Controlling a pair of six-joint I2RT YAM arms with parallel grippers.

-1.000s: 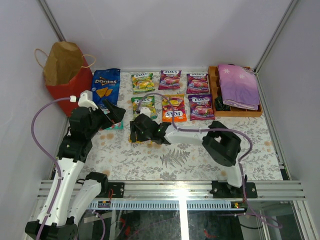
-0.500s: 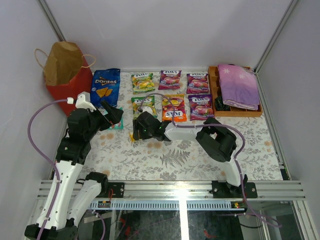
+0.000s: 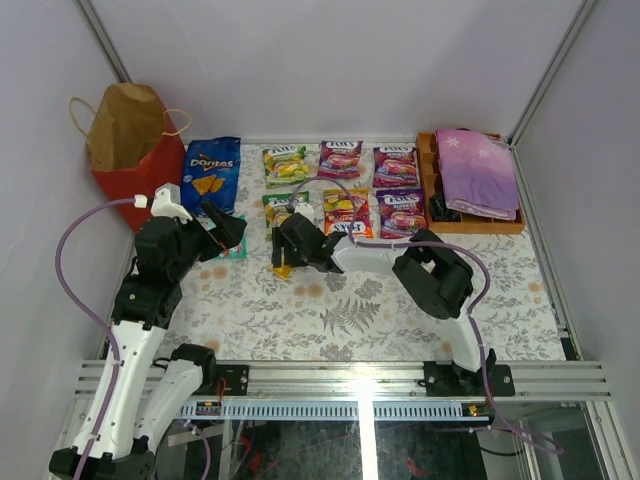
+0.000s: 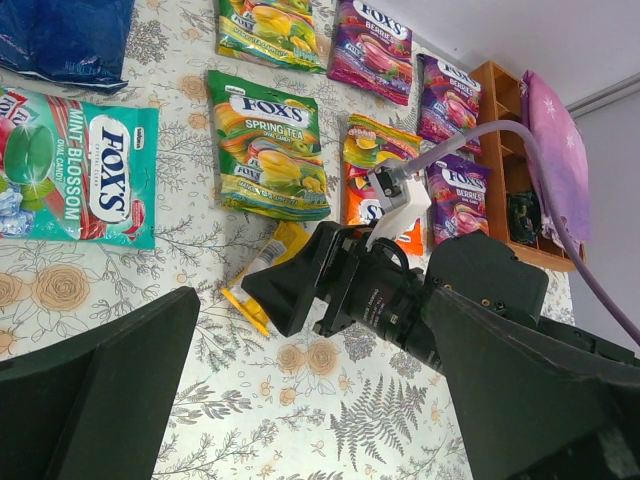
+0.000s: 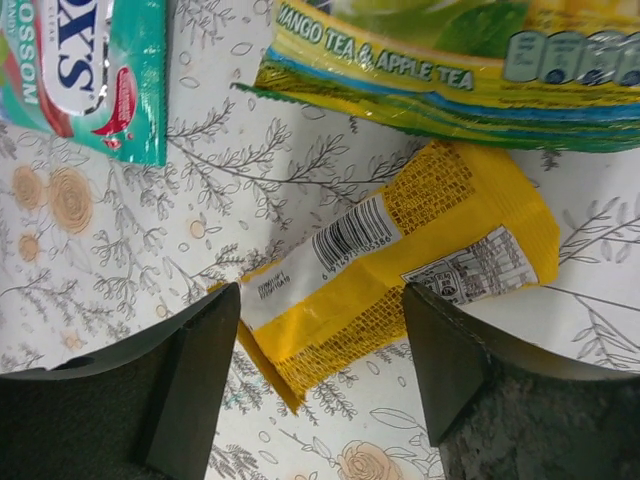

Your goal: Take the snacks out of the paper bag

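Your right gripper (image 5: 320,320) stands open astride the small yellow bar (image 5: 400,250), a crinkly, glossy wrapper lying flat on the floral worktop (image 5: 130,250). A green-yellow pouch (image 5: 450,60) lies just beside the bar. The red paper bag (image 3: 130,140) stands upright, well apart from it. Your left gripper (image 4: 315,340) is spread wide.

Two robot arms, left arm (image 3: 128,345) and right arm (image 3: 372,258), have white shells and black joints. Each trails a lilac cable (image 3: 72,238) and ends in matte black fingers (image 5: 190,385).

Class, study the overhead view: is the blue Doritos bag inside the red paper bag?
No, the blue Doritos bag lies on the table beside the red paper bag.
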